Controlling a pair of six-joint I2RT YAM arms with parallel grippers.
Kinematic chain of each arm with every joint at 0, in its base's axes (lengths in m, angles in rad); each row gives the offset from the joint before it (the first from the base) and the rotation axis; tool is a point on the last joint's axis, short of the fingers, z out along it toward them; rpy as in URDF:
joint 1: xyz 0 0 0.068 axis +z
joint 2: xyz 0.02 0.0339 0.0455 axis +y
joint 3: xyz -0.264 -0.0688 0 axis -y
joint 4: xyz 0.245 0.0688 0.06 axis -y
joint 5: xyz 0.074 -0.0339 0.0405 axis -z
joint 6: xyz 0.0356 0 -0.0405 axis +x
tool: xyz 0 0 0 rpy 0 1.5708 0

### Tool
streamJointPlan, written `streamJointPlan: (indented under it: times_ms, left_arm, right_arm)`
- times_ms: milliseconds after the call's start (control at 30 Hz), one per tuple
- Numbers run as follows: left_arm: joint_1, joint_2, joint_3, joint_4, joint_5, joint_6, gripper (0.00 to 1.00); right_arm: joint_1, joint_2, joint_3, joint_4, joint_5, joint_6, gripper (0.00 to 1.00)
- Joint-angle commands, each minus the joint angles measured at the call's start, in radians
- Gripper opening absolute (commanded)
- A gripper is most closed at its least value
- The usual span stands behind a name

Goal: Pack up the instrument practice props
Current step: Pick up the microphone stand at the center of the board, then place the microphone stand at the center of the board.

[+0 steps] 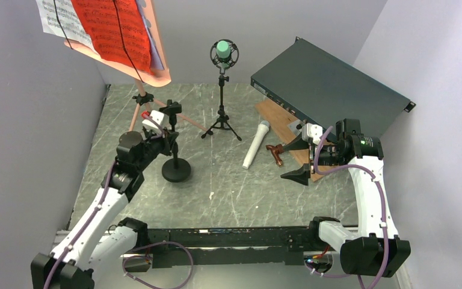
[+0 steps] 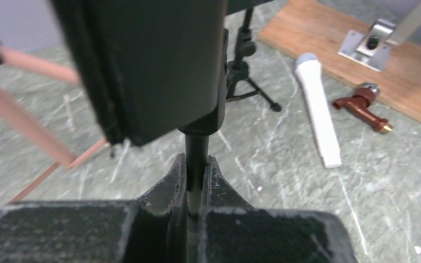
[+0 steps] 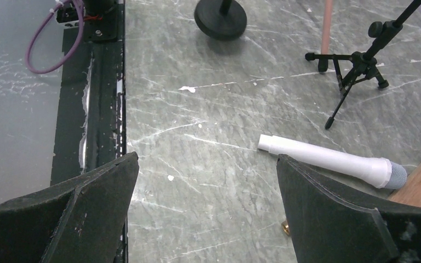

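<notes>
**Round-base microphone mount** [image 1: 176,169]
- Held upright just above the counter [image 1: 228,192], left of centre.
- Its black disc foot is lifted off the surface. A thin pole rises to a clip at the top.

**Left gripper** [image 1: 164,139]
- Clamped on the mount's pole, partway up.
- In the left wrist view both fingers [image 2: 167,189] press on the black pole, with almost no gap between them.

**Black tripod mount** [image 1: 221,120]
- Upright, farther back near the centre.
- Carries the green microphone [image 1: 223,49] in a ring cradle at its top.

**White microphone** [image 1: 256,144]
- Lies flat on the counter to the right of the tripod mount.
- Its grille end sits just beside the edge of the wooden board [image 1: 274,111].

**Pink music tripod** [image 1: 139,99]
- Stands in the back left corner, with its legs near the left gripper.
- Its tilted tray holds the white page [image 1: 57,18] and the red page [image 1: 111,27].
- An edge of the lavender page [image 1: 155,51] shows at the right of the red one.

**Right gripper** [image 1: 296,161]
- Jaws are spread fully wide with nothing between them.
- It hangs over the counter at the near end of the wooden board.
- In the right wrist view the white microphone lies just beyond the fingertips, apart from them.

**Other items**
- A small reddish-brown piece [image 1: 275,152] lies on the counter between the white microphone and the right gripper.
- The dark green box [image 1: 331,90] sits at the back right, tilted, behind the board.
</notes>
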Motion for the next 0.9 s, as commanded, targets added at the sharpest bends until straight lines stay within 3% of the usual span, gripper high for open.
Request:
streamJointPlan:
  times_ms: [0, 133, 267, 433, 600, 733, 867]
  left_arm:
    - [0.011, -0.12, 0.114, -0.199, -0.147, 0.027, 0.0]
    - [0.012, -0.199, 0.195, -0.414, -0.234, 0.063, 0.0]
    - [0.012, -0.252, 0.218, -0.506, -0.391, 0.118, 0.0]
    - [0.012, -0.252, 0.238, -0.503, -0.642, 0.087, 0.0]
    - [0.02, -0.2, 0.285, -0.47, -0.783, 0.127, 0.0]
    - [0.063, -0.149, 0.286, -0.41, -0.829, 0.177, 0.0]
    - [0.177, -0.134, 0.277, -0.337, -0.799, 0.185, 0.0]
  right_arm:
    - [-0.003, 0.004, 0.006, -0.004, -0.037, -0.054, 1.0]
    - [-0.003, 0.013, 0.006, -0.012, -0.043, -0.07, 1.0]
    - [-0.003, 0.027, 0.005, -0.019, -0.051, -0.089, 1.0]
    - [-0.003, 0.031, 0.005, -0.031, -0.055, -0.105, 1.0]
    - [-0.003, 0.033, -0.002, -0.038, -0.061, -0.121, 1.0]
    - [-0.003, 0.033, -0.008, -0.042, -0.066, -0.134, 1.0]
    - [-0.003, 0.033, -0.012, -0.048, -0.068, -0.144, 1.0]
